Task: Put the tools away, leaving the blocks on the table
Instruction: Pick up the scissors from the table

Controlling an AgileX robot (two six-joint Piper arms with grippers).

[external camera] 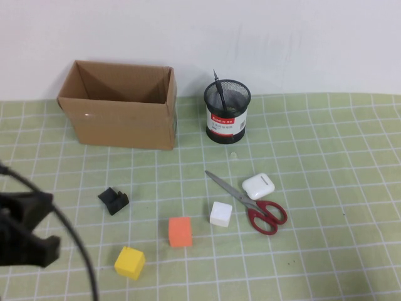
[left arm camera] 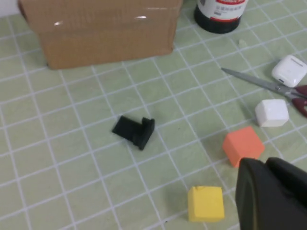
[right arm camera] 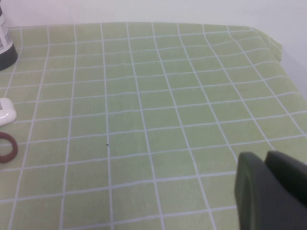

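Note:
The steel scissors with red handles (external camera: 250,200) lie flat on the green grid mat (external camera: 326,157), right of centre; they also show in the left wrist view (left arm camera: 259,82). The thin black pen (external camera: 218,88) stands in the black mesh holder (external camera: 227,113) at the back. The white block (external camera: 220,214), orange block (external camera: 180,231) and yellow block (external camera: 130,262) sit on the mat. My left gripper (external camera: 34,229) hovers at the front left, shut and empty, near the yellow block (left arm camera: 206,203). My right gripper (right arm camera: 265,155) is shut and empty over bare mat, out of the high view.
An open cardboard box (external camera: 119,113) stands at the back left. A small chunky black piece (external camera: 113,200) lies left of the blocks. A white glossy case (external camera: 259,185) sits beside the scissors' blades. The mat's far right edge (right arm camera: 273,45) shows in the right wrist view.

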